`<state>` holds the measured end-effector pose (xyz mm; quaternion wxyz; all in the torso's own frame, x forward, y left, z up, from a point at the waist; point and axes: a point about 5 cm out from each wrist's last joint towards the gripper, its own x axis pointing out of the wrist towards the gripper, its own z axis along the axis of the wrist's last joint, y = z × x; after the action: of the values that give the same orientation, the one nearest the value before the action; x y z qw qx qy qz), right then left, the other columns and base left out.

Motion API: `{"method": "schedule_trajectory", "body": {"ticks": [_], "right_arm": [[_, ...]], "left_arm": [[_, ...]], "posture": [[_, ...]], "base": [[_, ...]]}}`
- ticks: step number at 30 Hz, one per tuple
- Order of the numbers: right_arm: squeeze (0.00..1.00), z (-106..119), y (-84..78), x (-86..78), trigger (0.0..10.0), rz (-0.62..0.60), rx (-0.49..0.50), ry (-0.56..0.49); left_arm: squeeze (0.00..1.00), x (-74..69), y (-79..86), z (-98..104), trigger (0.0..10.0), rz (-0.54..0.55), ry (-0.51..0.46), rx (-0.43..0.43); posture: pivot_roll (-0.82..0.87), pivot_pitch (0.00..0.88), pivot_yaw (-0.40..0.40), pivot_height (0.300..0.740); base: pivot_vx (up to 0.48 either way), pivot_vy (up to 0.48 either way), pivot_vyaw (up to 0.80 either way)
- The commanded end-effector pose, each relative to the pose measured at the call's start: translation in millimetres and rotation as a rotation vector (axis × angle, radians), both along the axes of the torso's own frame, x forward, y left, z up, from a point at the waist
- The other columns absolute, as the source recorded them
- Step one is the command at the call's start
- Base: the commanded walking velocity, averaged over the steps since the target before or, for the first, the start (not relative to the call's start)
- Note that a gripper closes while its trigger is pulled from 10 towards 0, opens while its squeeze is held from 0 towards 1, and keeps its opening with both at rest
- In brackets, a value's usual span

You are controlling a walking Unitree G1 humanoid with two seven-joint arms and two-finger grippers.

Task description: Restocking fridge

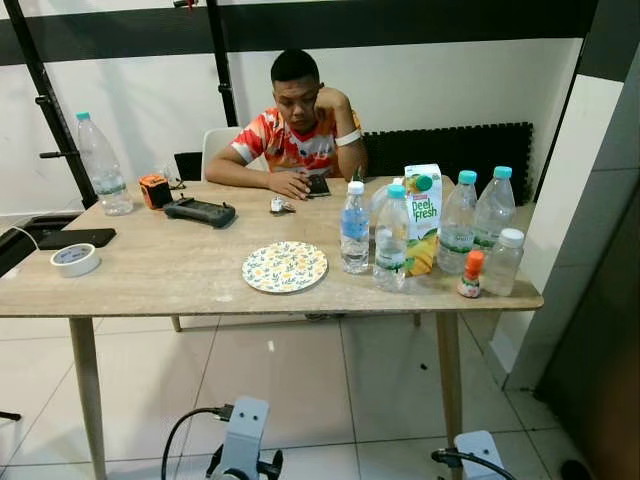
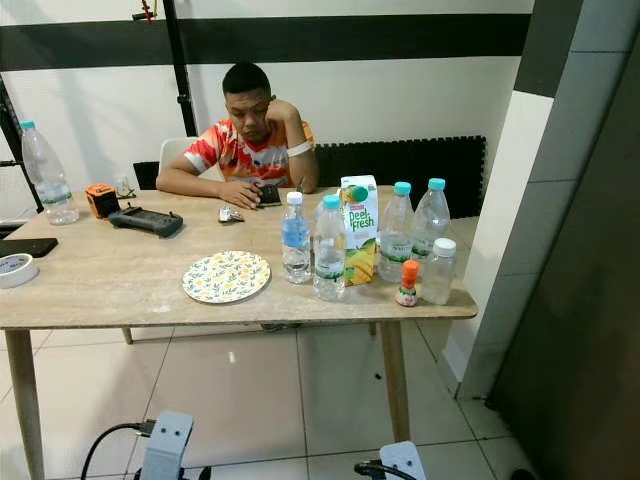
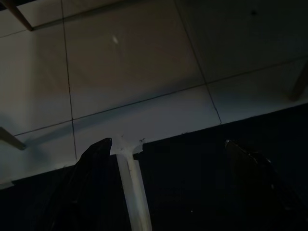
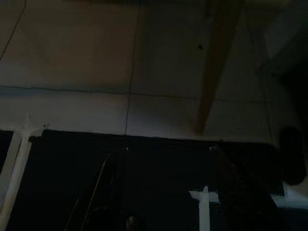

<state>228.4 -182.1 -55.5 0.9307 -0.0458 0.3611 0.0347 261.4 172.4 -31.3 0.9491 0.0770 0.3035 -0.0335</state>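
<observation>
Both arms hang low below the near edge of the light wooden table point(image 1: 150, 280), idle. In the dim left wrist view the left gripper point(image 3: 163, 187) has its black fingers spread wide; the right gripper point(image 4: 168, 192) looks spread too and holds nothing. The clear plastic water bottles point(image 1: 390, 240) and the white-and-green juice carton point(image 1: 424, 215) stand upright in a cluster at the table's right end, ahead and above, so the right arm is likely nearer.

Plate point(image 1: 285, 267) mid-table point(image 1: 150, 275), bottles point(image 1: 470, 225) right, person point(image 1: 297, 125) behind
</observation>
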Motion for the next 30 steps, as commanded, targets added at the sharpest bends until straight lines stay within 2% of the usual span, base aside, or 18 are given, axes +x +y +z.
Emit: {"method": "schedule_trajectory", "body": {"ticks": [1, 3, 7, 19, 20, 21, 23, 30], "right_arm": [[0.0, -5.7, -5.2, -9.0, 10.0, -0.026, -0.001, 0.039], [0.0, -5.7, -5.6, -9.3, 10.0, -0.021, -0.009, 0.037], [0.0, -4.1, -8.0, -7.7, 10.0, 0.017, -0.038, 0.031], [0.0, -3.3, -8.7, -6.6, 10.0, 0.032, -0.044, 0.031], [0.0, -2.1, -8.2, -4.4, 10.0, 0.061, -0.049, 0.032], [0.0, -2.1, -8.2, -4.4, 10.0, 0.061, -0.049, 0.032], [0.0, 3.0, 1.7, 4.9, 10.0, 0.13, -0.038, 0.01], [0.0, 4.2, 12.7, 7.6, 10.0, 0.13, -0.001, -0.015]], "left_arm": [[0.0, 1.1, 0.8, 0.8, 10.0, -0.003, -0.001, 0.006], [0.0, 1.2, 0.9, 1.0, 10.0, 0.0, -0.003, 0.005], [0.0, 0.9, 0.5, 1.4, 10.0, 0.029, -0.019, -0.009], [0.0, -1.0, 0.2, 0.4, 10.0, 0.038, -0.023, -0.008], [0.0, -3.1, 0.6, -0.2, 10.0, 0.044, -0.034, -0.002], [0.0, -3.1, 0.6, -0.2, 10.0, 0.044, -0.034, -0.002], [0.0, -12.1, 8.2, -1.8, 10.0, 0.07, -0.065, 0.012], [0.0, -13.5, 17.0, 0.9, 10.0, 0.056, -0.081, 0.029]], "posture": [[-0.05, 0.022, 0.041, 0.74], [-0.05, 0.022, 0.041, 0.74], [-0.04, 0.041, -0.003, 0.74], [-0.04, 0.043, -0.01, 0.74], [0.01, 0.056, -0.066, 0.74], [0.01, 0.056, -0.066, 0.74], [0.05, 0.067, -0.094, 0.74], [0.1, 0.063, -0.066, 0.74]], "base": [[0.0, 0.0, -0.8], [0.0, 0.0, -0.8], [0.0, 0.0, 0.0], [0.0, 0.0, 0.0], [0.0, 0.0, 0.0], [0.0, 0.0, 0.0], [0.0, 0.0, 0.0], [0.0, 0.0, 0.0]]}}
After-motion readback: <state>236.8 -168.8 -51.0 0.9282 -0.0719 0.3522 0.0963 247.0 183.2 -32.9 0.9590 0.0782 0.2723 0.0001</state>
